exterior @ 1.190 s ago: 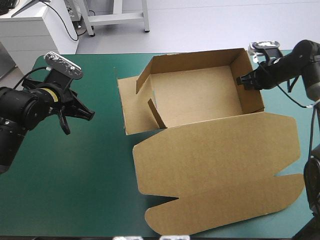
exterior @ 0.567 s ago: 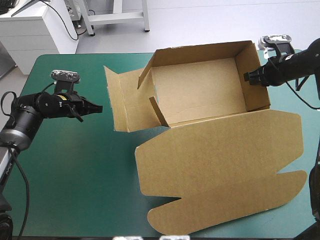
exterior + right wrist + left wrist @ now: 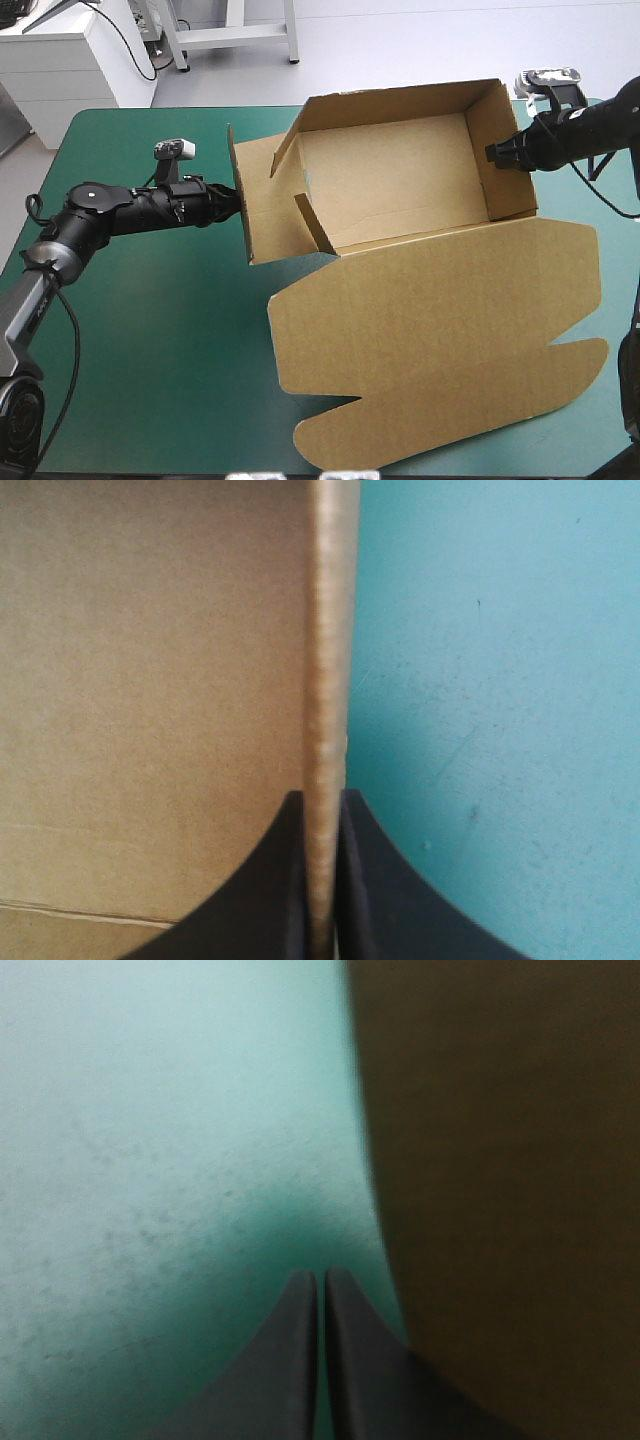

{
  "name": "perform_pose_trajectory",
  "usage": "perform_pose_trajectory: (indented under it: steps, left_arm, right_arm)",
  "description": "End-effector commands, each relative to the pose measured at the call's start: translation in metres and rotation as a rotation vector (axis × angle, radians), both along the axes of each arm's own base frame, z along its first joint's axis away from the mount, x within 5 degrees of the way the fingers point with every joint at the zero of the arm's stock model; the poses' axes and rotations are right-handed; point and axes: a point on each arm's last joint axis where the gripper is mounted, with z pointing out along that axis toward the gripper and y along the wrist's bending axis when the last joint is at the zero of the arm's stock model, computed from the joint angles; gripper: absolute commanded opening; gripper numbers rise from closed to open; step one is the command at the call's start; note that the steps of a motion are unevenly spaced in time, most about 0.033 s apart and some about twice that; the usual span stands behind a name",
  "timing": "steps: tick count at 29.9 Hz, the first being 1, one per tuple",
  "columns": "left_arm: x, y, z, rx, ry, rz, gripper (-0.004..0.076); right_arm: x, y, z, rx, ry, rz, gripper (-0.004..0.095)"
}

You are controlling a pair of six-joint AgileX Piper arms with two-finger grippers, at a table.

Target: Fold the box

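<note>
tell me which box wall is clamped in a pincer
The right end wall: the right pincer is shut on its rim. The left flap only has the shut left pincer beside it.

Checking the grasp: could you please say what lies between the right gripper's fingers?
The box's raised wall, seen edge-on in the right wrist view.

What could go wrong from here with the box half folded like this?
The left pincer, shut, reaches the raised left flap only with its tip, from outside; it may slip off and the flap could drop flat. The right pincer clamps the right wall; if the left arm pushes too hard, the box might slide or that wall might bend.
</note>
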Motion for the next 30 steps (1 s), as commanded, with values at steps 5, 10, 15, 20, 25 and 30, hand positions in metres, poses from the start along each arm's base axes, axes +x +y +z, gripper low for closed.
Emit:
perform_pose_trajectory:
  steps: [5, 10, 15, 20, 25, 30]
  left_arm:
    - [-0.017, -0.001, 0.045, -0.306, -0.114, -0.164, 0.0015]
    - [-0.025, -0.005, 0.049, -0.351, -0.113, -0.259, 0.0015]
    - [-0.027, -0.007, 0.058, -0.439, -0.147, -0.294, 0.0015]
    - [-0.027, -0.007, 0.062, -0.473, -0.16, -0.293, 0.0015]
    - [-0.027, -0.007, 0.062, -0.468, -0.16, -0.294, 0.0069]
    - [-0.027, -0.007, 0.061, -0.466, -0.16, -0.295, 0.0227]
  right_arm:
    - [-0.015, 0.004, 0.031, 0.056, -0.104, -0.005, -0.0021]
    - [-0.014, 0.008, 0.033, 0.101, -0.116, 0.004, -0.0019]
    - [-0.014, 0.009, 0.033, 0.122, -0.108, -0.008, -0.0018]
    - [-0.012, 0.023, 0.033, 0.094, -0.124, -0.004, -0.0013]
    - [-0.007, 0.045, 0.035, 0.062, -0.177, -0.02, -0.0013]
    - [-0.005, 0.058, 0.038, 0.064, -0.218, -0.036, -0.0014]
